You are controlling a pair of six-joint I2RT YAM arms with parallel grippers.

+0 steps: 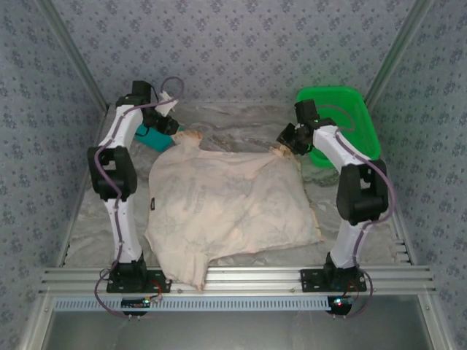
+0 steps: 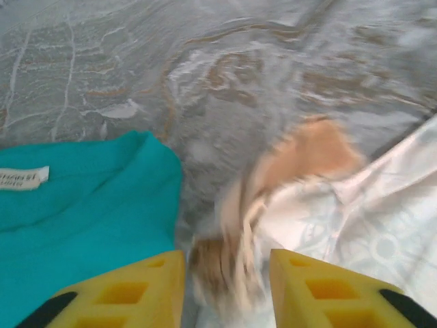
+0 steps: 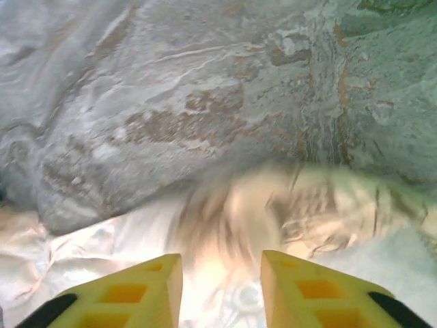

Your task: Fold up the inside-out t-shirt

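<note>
The inside-out t-shirt (image 1: 233, 204) lies spread across the middle of the table, pale reverse side up, with a small dark label at its left edge. My left gripper (image 1: 175, 130) hovers over the shirt's far left corner. In the left wrist view its yellow jaws stand apart (image 2: 227, 273), and a motion-blurred tip of the t-shirt (image 2: 382, 225) hangs loose in the gap. Over the far right corner is my right gripper (image 1: 286, 142). Its jaws also stand apart (image 3: 222, 273), with a blurred fold of the t-shirt (image 3: 102, 253) between them, touching neither finger.
A folded teal shirt (image 1: 149, 136) lies just left of the left gripper, its white neck label visible (image 2: 24, 178). A green bin (image 1: 332, 92) stands at the back right, behind the right arm. A grey marbled cloth (image 1: 241, 117) covers the table.
</note>
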